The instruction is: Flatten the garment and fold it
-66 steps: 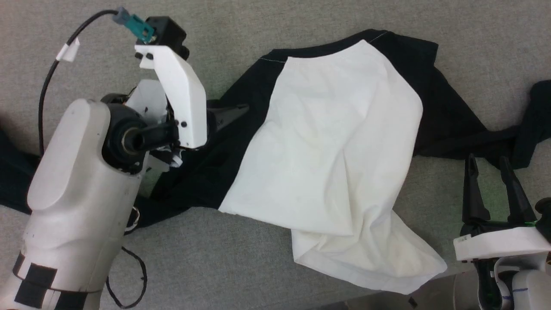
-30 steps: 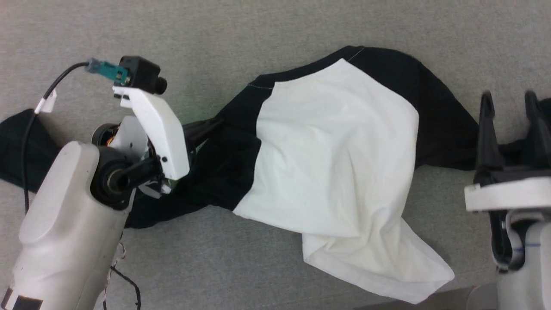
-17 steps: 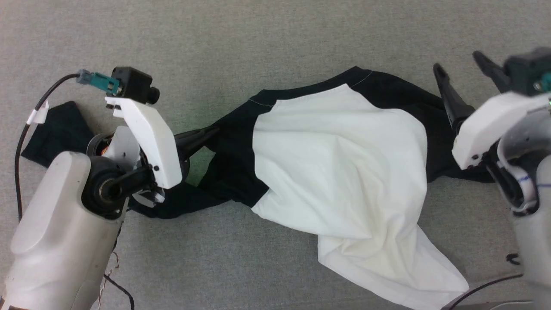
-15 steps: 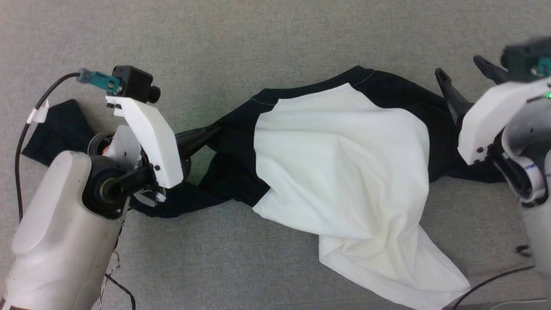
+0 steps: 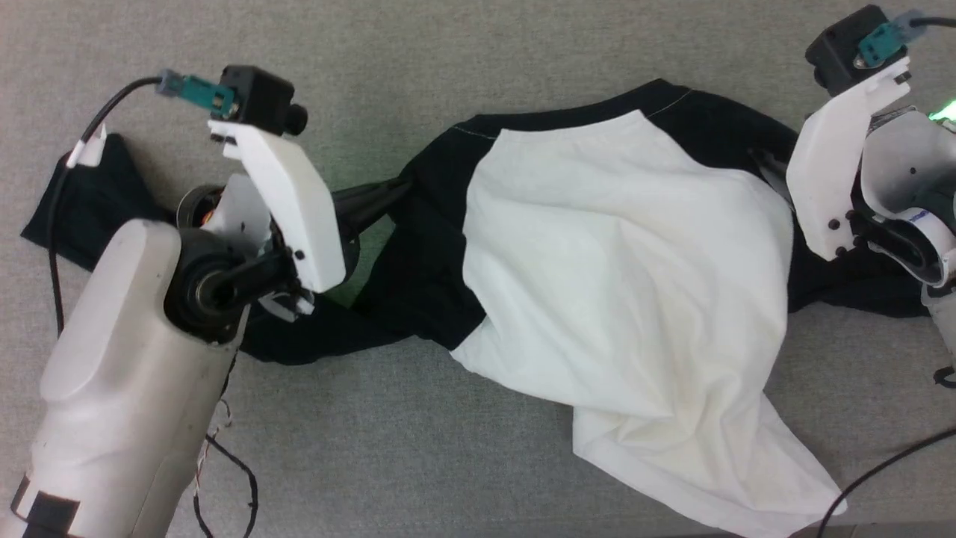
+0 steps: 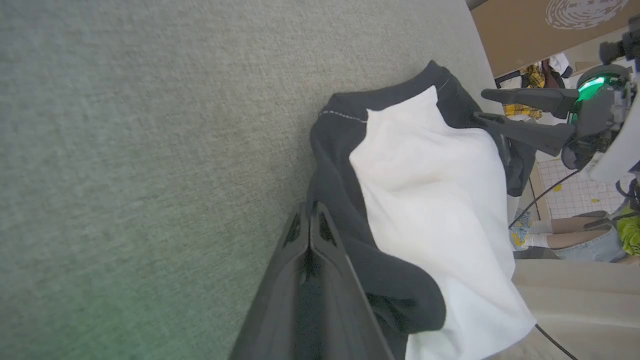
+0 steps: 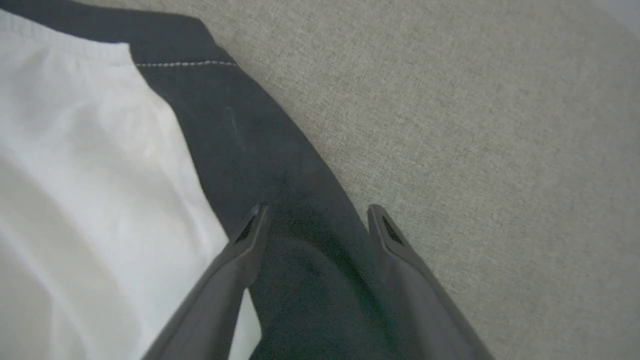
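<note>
Nearest, the limp, light garment (image 5: 620, 246) is seen rumpled on the worktop (image 5: 448, 463), its black sleeve (image 5: 418, 246) pinched by the left hand (image 6: 310, 207), while the far shoulder (image 7: 280, 150), judged the best hold, is straddled by the wide right hand (image 7: 317, 212).

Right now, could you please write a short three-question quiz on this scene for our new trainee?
1. True or false: the right hand has its jaws open.
2. Which part of the raglan shirt lies between the right hand's jaws? A) the white body B) the black sleeve fabric C) the bottom hem
3. Fill in: the hand shut on the shirt's black fabric is the ___ hand.
Key: 1 true; 2 B; 3 the left hand.
</note>
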You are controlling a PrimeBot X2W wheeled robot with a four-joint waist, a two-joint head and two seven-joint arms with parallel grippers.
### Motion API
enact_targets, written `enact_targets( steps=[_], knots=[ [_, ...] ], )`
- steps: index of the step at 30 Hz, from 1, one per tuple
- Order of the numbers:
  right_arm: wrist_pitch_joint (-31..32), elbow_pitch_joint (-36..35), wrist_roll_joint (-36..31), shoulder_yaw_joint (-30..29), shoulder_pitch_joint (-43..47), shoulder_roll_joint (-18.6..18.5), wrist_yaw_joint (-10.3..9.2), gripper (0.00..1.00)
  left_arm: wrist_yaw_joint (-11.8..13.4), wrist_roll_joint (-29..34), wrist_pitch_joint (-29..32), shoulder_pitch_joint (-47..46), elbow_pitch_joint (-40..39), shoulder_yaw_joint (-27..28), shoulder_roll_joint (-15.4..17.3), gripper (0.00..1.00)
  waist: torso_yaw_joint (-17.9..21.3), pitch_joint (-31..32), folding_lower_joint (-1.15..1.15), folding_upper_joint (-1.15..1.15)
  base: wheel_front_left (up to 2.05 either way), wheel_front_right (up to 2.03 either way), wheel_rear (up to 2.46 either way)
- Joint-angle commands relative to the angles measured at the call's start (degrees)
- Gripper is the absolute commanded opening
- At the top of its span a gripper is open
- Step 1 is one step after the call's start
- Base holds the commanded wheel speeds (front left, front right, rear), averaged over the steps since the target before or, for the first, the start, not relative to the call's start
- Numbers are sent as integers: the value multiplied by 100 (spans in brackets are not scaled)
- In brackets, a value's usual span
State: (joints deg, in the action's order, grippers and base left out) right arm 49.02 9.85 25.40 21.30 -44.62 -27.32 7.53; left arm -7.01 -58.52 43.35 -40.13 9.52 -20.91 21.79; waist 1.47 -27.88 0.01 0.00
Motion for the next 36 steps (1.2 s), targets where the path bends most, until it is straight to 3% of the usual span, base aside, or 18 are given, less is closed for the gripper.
enact_targets(
  steps=[1, 13, 15, 22, 36],
  knots=[
    [45, 76, 59, 86, -119, -62, -4, 100, -22, -52, -6, -139, 40, -30, -38, 0, -106, -121, -1, 0, 0, 0, 0],
    [44, 732, 229, 102, -324, 15, -4, 98, -41, -65, -79, -585, 241, -252, -138, 0, -316, -494, -1, 0, 0, 0, 0],
    [135, 794, 282, 145, -337, 42, -4, 0, -42, -71, -100, -630, 276, -275, -132, 0, -327, -520, -1, 0, 0, 0, 0],
    [73, 652, 488, 425, -457, -114, -4, 0, -44, -128, -213, -780, 395, -238, -110, 0, -326, -554, -1, 0, 0, 0, 0],
    [-650, 923, 570, 391, -648, 169, -4, 0, -46, -87, -634, -887, 544, -255, -55, 0, -262, -296, -1, 0, 0, 0, 0]
  ],
)
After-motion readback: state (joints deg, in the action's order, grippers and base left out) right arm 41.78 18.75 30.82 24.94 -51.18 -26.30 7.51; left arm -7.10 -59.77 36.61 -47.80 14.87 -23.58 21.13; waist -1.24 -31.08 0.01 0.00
